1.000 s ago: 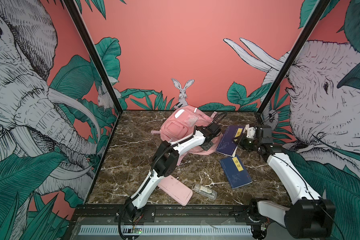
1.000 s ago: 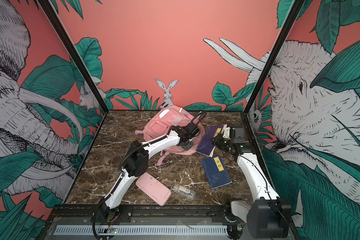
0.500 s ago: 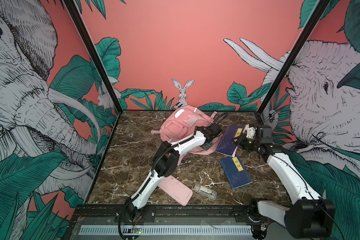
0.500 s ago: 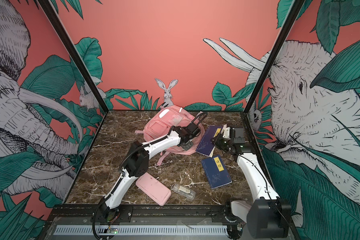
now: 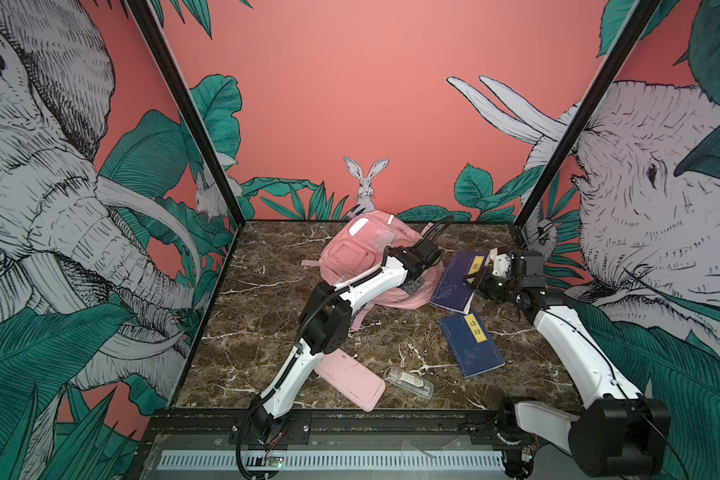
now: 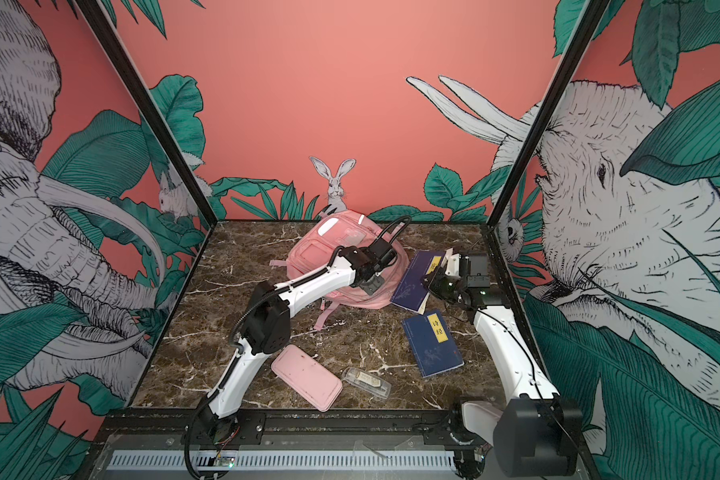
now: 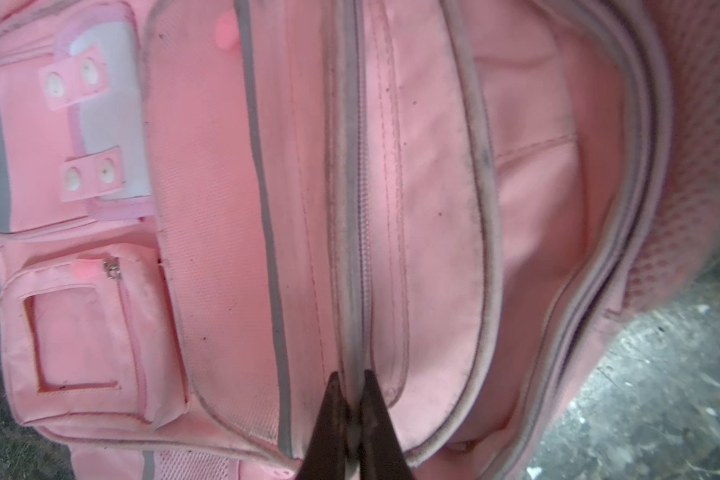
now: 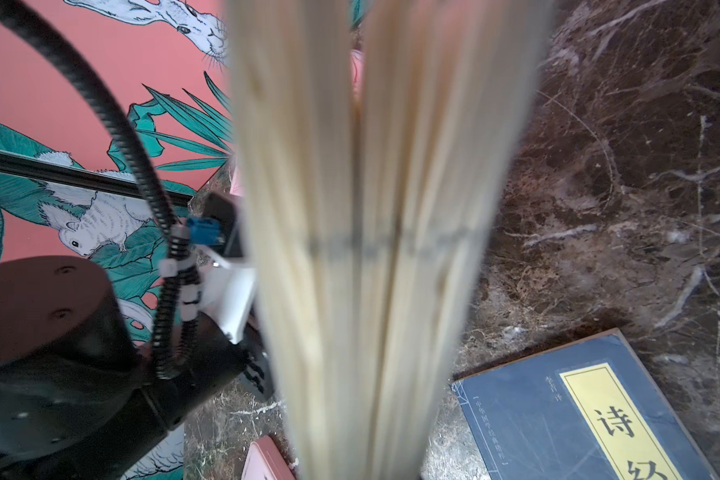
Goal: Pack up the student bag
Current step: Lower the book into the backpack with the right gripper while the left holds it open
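A flat pink pencil pouch lies near the front of the worktop, with a clear case just beside it. Toward the back wall the pink student bag lies pockets up, and the left hand is pinched closed on its zip track. Right of the bag, the right hand clamps a dark blue book. A second blue book lies flat nearer the front.
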{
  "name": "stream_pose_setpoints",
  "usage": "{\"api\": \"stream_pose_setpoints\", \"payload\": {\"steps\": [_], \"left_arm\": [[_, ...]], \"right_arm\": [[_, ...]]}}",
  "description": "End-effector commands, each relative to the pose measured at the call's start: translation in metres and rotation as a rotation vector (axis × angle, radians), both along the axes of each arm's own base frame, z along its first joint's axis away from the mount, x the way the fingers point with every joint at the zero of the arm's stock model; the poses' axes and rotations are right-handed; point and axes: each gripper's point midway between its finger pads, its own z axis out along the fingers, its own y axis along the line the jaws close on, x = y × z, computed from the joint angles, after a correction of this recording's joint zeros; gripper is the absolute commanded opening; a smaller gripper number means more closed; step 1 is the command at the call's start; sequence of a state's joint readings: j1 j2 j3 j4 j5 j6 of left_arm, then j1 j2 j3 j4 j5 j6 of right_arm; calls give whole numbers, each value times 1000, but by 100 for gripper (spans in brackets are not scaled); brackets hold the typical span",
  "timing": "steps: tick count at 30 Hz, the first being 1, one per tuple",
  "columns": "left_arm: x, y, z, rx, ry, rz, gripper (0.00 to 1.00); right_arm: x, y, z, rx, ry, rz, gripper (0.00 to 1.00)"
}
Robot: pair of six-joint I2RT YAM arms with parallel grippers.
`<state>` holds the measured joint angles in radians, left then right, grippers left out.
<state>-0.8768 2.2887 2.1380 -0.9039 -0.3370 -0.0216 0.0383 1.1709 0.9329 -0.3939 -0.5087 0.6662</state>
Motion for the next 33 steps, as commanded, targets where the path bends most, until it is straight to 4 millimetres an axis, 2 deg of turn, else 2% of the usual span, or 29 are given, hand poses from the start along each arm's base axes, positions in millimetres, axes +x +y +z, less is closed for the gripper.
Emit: {"api": "stream_pose_setpoints", "payload": {"steps": [1, 7, 11, 18, 23, 28, 29, 33], "left_arm": [[4, 19, 86, -154, -102, 56, 0], [5, 34, 121, -264, -111, 87, 0], [4, 35, 140, -389, -109, 93, 0], [4, 38, 154, -488, -85, 104, 0], [4, 35, 175, -614, -62, 91, 0], [1, 32, 196, -704, -55, 74, 0], [8, 41, 199, -718, -62, 97, 0], [11, 54, 213, -768, -79, 120, 0]], "right_arm": [[9, 2, 6, 24, -56, 7, 0], [12, 4, 5, 40, -55, 11, 0], [17, 8, 3, 79, -55, 7, 0], [21, 13, 1, 131, -56, 12, 0], [26, 18, 0, 182, -57, 12, 0], [40, 36, -7, 270, -61, 27, 0], [44, 42, -8, 287, -62, 34, 0], [61, 65, -3, 332, -87, 69, 0]]}}
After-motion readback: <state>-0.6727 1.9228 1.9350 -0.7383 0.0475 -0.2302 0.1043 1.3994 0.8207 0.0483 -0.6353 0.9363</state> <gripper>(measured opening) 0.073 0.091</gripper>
